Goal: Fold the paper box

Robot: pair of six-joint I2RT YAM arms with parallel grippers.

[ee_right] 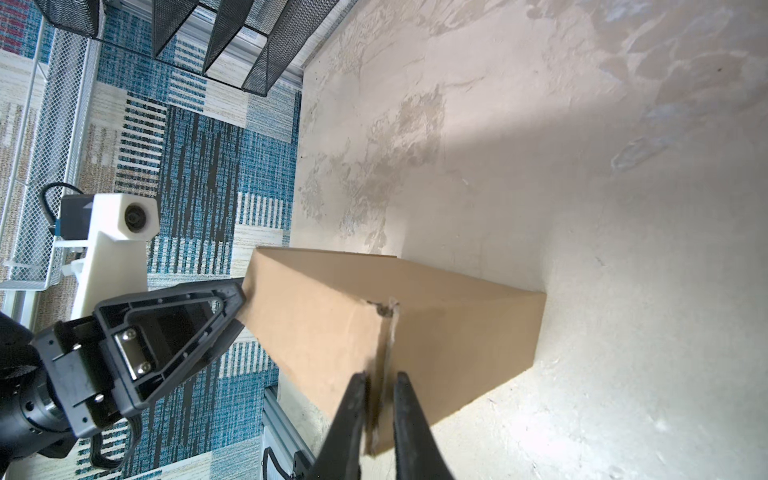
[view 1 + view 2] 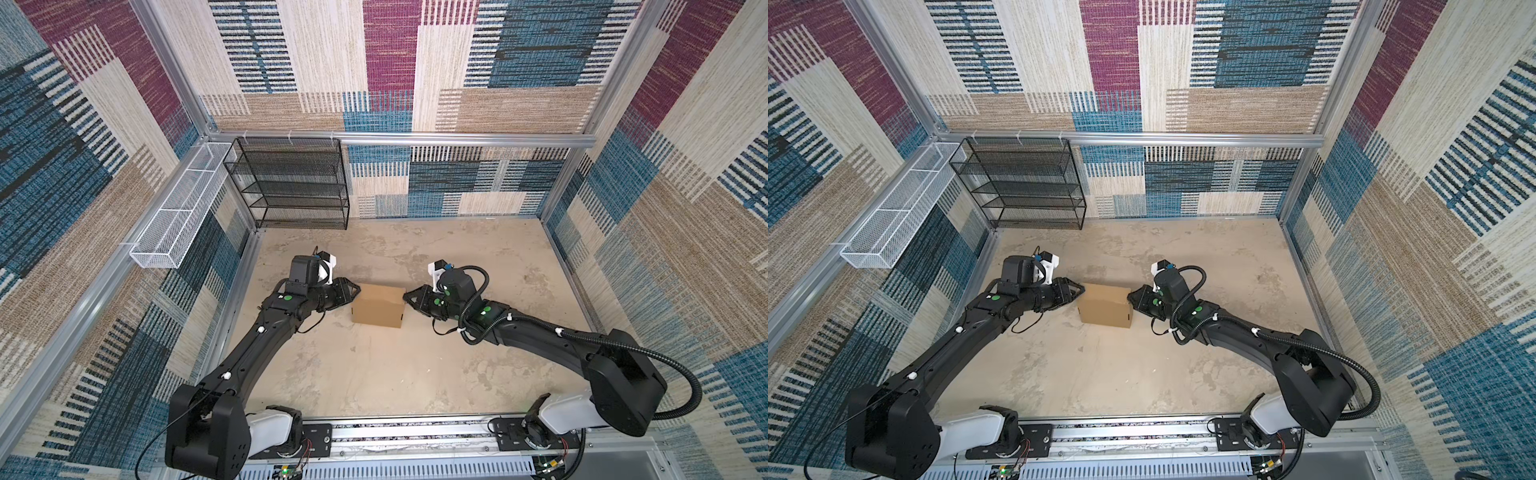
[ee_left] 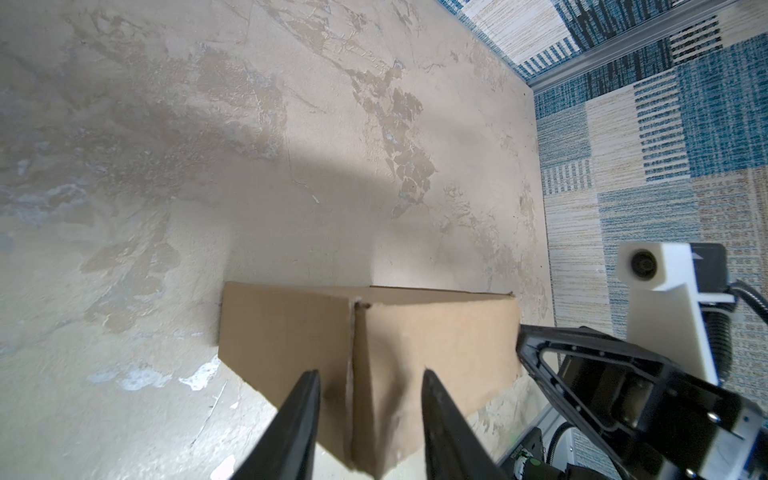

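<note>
The paper box [image 2: 378, 305] [image 2: 1104, 309], plain brown cardboard folded into a closed rectangular shape, rests on the beige table in the middle of both top views. My left gripper [image 2: 355, 291] [image 2: 1080, 289] is at its left end. In the left wrist view the left gripper [image 3: 370, 372] is open, its fingers astride a corner edge of the box [image 3: 436, 332] with room on both sides. My right gripper [image 2: 406, 296] [image 2: 1130, 296] is at the right end. In the right wrist view the right gripper [image 1: 380, 374] is nearly closed and pinches the box's [image 1: 457, 332] corner seam.
A black mesh rack [image 2: 291, 183] stands at the back left against the wall. A white wire basket [image 2: 178, 208] hangs on the left wall. Patterned walls enclose the table on three sides, and the arms' mounting rail [image 2: 415, 432] runs along the front.
</note>
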